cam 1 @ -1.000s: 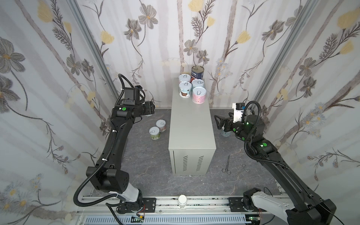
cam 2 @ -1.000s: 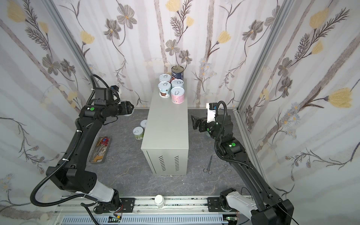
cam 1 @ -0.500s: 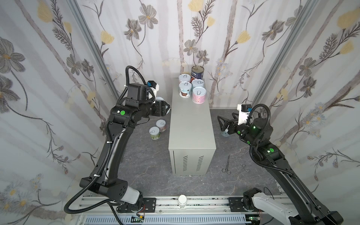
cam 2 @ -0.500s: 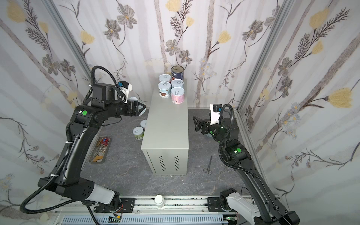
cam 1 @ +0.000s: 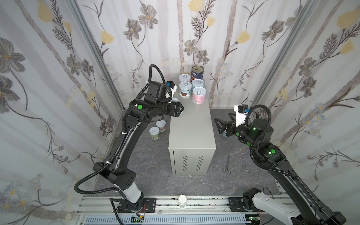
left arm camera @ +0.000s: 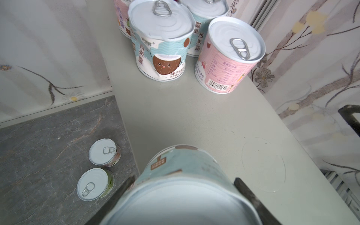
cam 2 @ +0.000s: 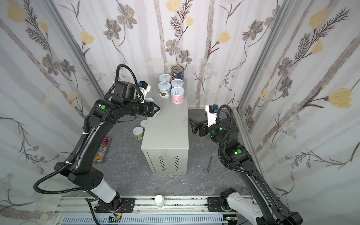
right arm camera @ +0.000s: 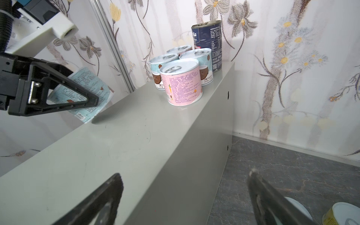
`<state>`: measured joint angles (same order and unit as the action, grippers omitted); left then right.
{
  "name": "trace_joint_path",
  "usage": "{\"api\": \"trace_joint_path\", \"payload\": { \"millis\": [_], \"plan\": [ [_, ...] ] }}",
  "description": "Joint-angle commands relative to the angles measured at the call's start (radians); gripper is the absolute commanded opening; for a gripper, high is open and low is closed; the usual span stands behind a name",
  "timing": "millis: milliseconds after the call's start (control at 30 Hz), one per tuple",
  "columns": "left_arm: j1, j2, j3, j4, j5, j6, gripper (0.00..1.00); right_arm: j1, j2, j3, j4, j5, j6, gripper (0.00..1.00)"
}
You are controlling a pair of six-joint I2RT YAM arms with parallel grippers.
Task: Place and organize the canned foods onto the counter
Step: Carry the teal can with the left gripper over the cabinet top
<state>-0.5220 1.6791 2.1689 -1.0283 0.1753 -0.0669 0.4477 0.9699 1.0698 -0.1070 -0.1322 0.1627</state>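
Note:
The grey-beige counter [cam 1: 191, 126] [cam 2: 167, 124] stands mid-floor. At its far end stand a tall dark can [cam 1: 197, 71], two pink cans [cam 1: 199, 95] [left arm camera: 228, 58] and two teal cans [cam 1: 185, 89]. My left gripper [cam 1: 180, 110] [left arm camera: 185, 180] is shut on a teal can [left arm camera: 181, 169] [right arm camera: 83, 91], held tilted just above the counter's left edge. Two more cans [cam 1: 161, 125] [cam 1: 154, 133] stand on the floor left of the counter. My right gripper [cam 1: 222, 121] [right arm camera: 185, 175] hangs open and empty beside the counter's right side.
Scissors [cam 1: 227, 165] and forceps [cam 1: 241, 169] lie on the dark floor to the right of the counter. A tray of tools [cam 2: 102, 150] sits by the left wall. A yellow can [right arm camera: 342, 214] stands on the floor near my right gripper.
My left arm has swung right from near the left wall, bringing the teal can to the counter's left edge. My right gripper has hardly moved, still open.

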Motion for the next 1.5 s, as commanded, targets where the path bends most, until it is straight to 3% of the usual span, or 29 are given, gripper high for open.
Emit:
{"api": "trace_joint_path", "payload": {
  "millis": [0, 167, 500, 1100, 1267, 1467],
  "plan": [
    [-0.023, 0.029, 0.041, 0.019, -0.042, 0.021, 0.59, 0.003, 0.008, 0.015, 0.03, 0.007, -0.02, 1.0],
    [-0.047, 0.067, 0.059, 0.009, -0.085, 0.024, 0.61, 0.013, 0.007, 0.013, 0.038, -0.001, -0.02, 1.0],
    [-0.082, 0.093, 0.07, 0.006, -0.155, 0.036, 0.76, 0.017, -0.025, -0.024, 0.022, 0.013, -0.022, 1.0],
    [-0.088, 0.042, 0.068, 0.097, -0.128, 0.029, 0.83, 0.018, -0.031, -0.056, 0.02, 0.025, -0.03, 1.0],
    [-0.098, -0.063, -0.096, 0.142, -0.168, 0.041, 0.86, 0.019, -0.031, -0.051, 0.014, 0.028, -0.033, 1.0],
    [-0.099, -0.28, -0.386, 0.322, -0.17, 0.038, 0.86, 0.02, -0.032, -0.058, 0.017, 0.032, -0.028, 1.0]
  ]
}}
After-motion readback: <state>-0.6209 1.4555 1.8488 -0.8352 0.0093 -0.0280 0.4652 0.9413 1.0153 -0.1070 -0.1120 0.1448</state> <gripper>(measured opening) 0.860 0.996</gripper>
